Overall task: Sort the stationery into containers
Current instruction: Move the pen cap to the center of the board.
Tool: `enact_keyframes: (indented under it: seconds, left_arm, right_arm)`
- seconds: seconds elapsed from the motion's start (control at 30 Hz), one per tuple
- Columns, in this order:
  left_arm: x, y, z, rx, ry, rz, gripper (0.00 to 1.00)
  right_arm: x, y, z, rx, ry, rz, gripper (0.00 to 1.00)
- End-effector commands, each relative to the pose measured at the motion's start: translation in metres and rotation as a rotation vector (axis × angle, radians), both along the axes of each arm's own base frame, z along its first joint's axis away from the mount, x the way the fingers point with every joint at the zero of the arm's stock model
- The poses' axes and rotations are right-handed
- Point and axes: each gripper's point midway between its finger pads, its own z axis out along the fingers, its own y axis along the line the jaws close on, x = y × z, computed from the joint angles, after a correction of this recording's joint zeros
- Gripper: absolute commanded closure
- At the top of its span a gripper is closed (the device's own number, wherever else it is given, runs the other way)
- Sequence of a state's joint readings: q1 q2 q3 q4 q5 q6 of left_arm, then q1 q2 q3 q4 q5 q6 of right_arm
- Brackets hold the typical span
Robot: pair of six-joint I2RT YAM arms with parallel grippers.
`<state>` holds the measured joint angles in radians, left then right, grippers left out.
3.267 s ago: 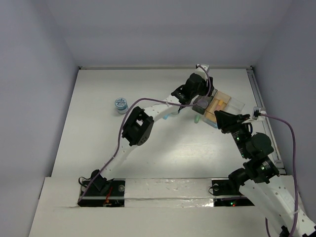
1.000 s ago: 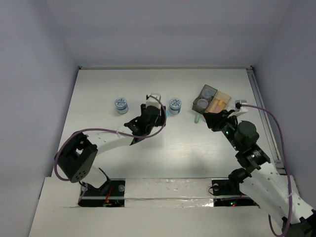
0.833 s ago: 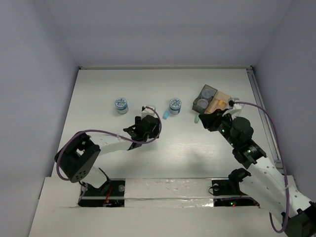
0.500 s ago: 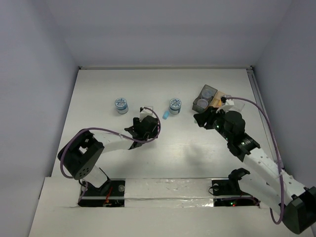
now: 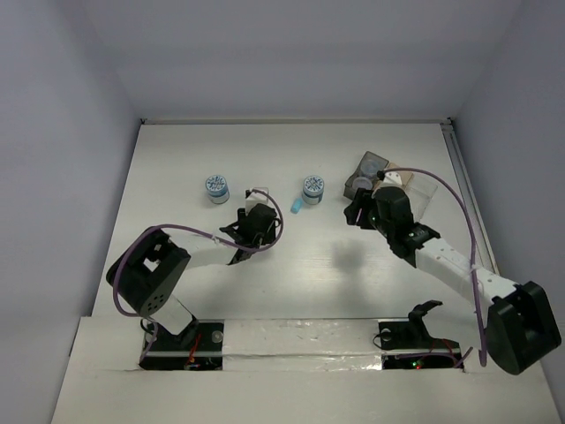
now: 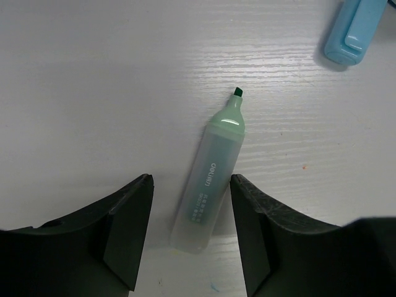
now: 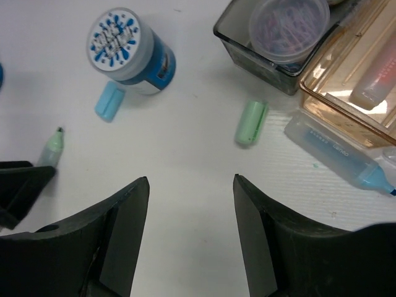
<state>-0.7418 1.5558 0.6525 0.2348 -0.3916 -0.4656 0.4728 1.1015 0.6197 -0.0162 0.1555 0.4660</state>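
Observation:
A mint-green highlighter [image 6: 213, 173], uncapped, lies on the white table. My left gripper [image 6: 192, 185] is open, low over it, with a jaw on each side of its rear end; it also shows in the top view [image 5: 252, 225]. My right gripper [image 7: 192, 185] is open and empty above bare table, just short of a green cap [image 7: 252, 122]. A blue-and-white topped tub [image 7: 124, 40] stands by a blue cap [image 7: 109, 101]. A second tub [image 5: 216, 186] stands further left. The dark grey bin [image 7: 247, 52], tan bin [image 7: 328, 86] and clear bin [image 5: 424, 190] sit at the right.
The dark bin holds a clear round tub [image 7: 288, 18]. A highlighter [image 7: 371, 74] lies in the tan bin. A blue-tipped highlighter [image 7: 337, 154] lies on the table beside the tan bin. Grey walls enclose the table [image 5: 177, 159] on three sides.
My left gripper has drawn back toward me and to the left, settling over the green highlighter. My right gripper has swung left, away from the bins, toward the green cap.

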Motion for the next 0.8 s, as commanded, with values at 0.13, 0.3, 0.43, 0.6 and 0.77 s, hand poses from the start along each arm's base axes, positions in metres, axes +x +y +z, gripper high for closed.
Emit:
enact_keyframes:
  seconds: [0.13, 0.3, 0.43, 0.6, 0.77]
  left_arm:
    - [-0.007, -0.005, -0.007, -0.052, 0.019, -0.057, 0.61]
    - [-0.017, -0.011, -0.010, -0.089, 0.045, -0.101, 0.74]
    - [-0.024, -0.013, -0.008, -0.119, 0.045, -0.126, 0.90]
    - [-0.029, -0.016, 0.004, -0.168, 0.017, -0.153, 1.00]
    - [-0.037, -0.017, 0.009, -0.214, 0.006, -0.174, 1.00]
  right_arm:
    - [0.026, -0.007, -0.014, -0.081, 0.060, -0.060, 0.36]
    - [0.041, -0.016, -0.041, -0.097, 0.135, -0.108, 0.36]
    - [0.053, -0.019, -0.072, -0.127, 0.203, -0.128, 0.39]
    - [0.070, -0.013, -0.079, -0.146, 0.193, -0.114, 0.44]
    - [0.083, -0.011, -0.082, -0.155, 0.175, -0.124, 0.44]
